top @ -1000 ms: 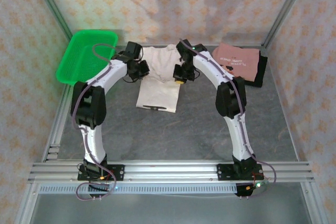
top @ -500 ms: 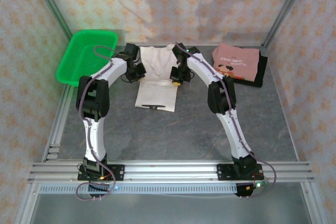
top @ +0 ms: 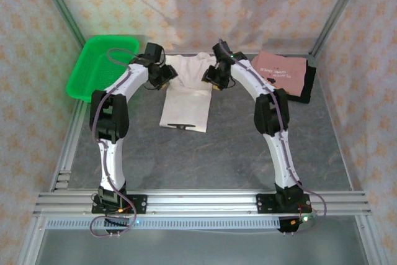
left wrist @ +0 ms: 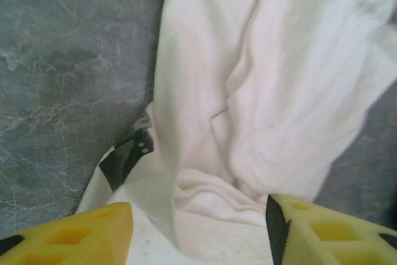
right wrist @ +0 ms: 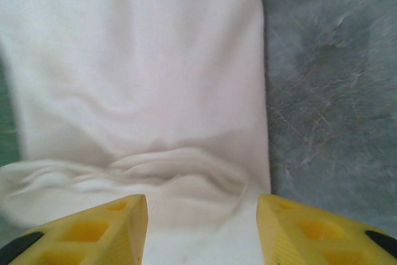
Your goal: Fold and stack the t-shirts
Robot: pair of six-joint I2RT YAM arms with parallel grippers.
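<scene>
Lying folded into a long, narrow strip at the middle far part of the bench point(top: 211, 153), the cream-white t-shirt point(top: 185, 94) runs from the far edge toward the arms, with a small dark print point(top: 182, 127) at its near hem. Its far end is wider and rumpled. In the left wrist view the same cloth point(left wrist: 273, 79) shows soft creases and a raised fold, and a dark printed patch peeks out from under a turned edge. In the right wrist view the shirt point(right wrist: 136, 60) lies smooth farther off and bunches into low ridges close to the camera.

On each side of the shirt's far end is an arm. The left fingers point(top: 165, 74) sit at its left edge; seen from the wrist, these yellow fingers point(left wrist: 74, 237) are released, spread wide over the cloth with nothing pinched. The right fingers point(top: 215, 79) sit at the right edge, and up close they point(right wrist: 93, 231) too stand apart, released, above the rumpled fabric.

To the right, well apart, the dusty-pink t-shirt point(top: 280, 74) lies folded on top of the black t-shirt point(top: 308, 85). A green basket point(top: 99, 69) stands at the far left corner.
</scene>
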